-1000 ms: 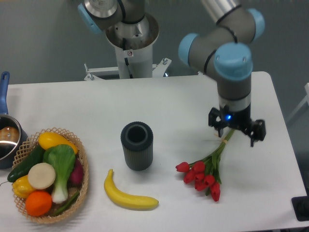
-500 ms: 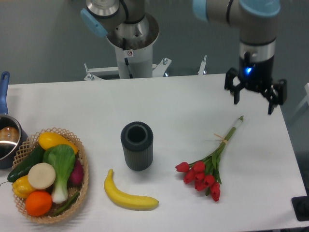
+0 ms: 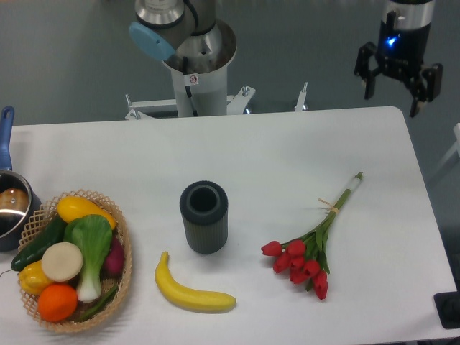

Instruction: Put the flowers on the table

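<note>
Flowers (image 3: 307,249) lying flat on table (image 3: 287,158), right of centre; red heads toward near edge, stem ends angled toward far right. Claw (image 3: 399,83) raised above table's far right corner, fingers apart, holding nothing, well apart from flowers. Dark cylindrical cup (image 3: 204,216) upright at centre; banana (image 3: 190,290) in front; basket (image 3: 123,267) of produce at left.

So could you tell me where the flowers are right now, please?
The flowers lie flat on the table's right side, right of the dark cup and banana.
</note>
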